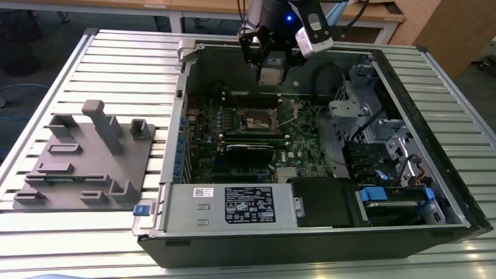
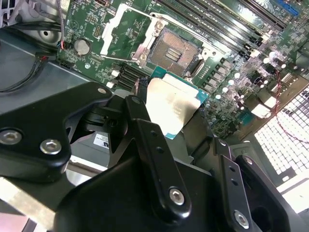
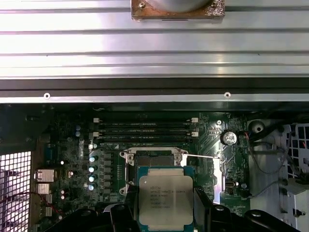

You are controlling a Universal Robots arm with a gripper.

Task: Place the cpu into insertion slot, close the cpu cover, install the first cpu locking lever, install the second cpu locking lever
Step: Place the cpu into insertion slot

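Note:
My gripper point(image 1: 269, 68) hangs over the far part of the open computer case, shut on the cpu point(image 1: 269, 76), a flat square chip with a dull silver top. In both wrist views the cpu point(image 2: 170, 102) point(image 3: 165, 197) sits between the black fingers point(image 2: 141, 126) point(image 3: 206, 209), held above the board. The insertion slot point(image 2: 176, 50) point(image 1: 259, 119) lies open below, a dark square socket with a silvery rim. The cpu hides the near part of the slot point(image 3: 153, 158) in the first wrist view. The cpu cover point(image 2: 112, 29) stands swung open beside the socket, and a thin locking lever point(image 3: 203, 156) sticks out.
The case point(image 1: 176, 174) lies on a slatted metal table point(image 1: 116, 64). A power supply point(image 1: 225, 206) fills its front and a drive cage point(image 1: 387, 145) its right in the exterior view. Long memory slots point(image 3: 145, 128) run beside the socket. A grey fixture point(image 1: 85, 157) stands at the exterior view's left.

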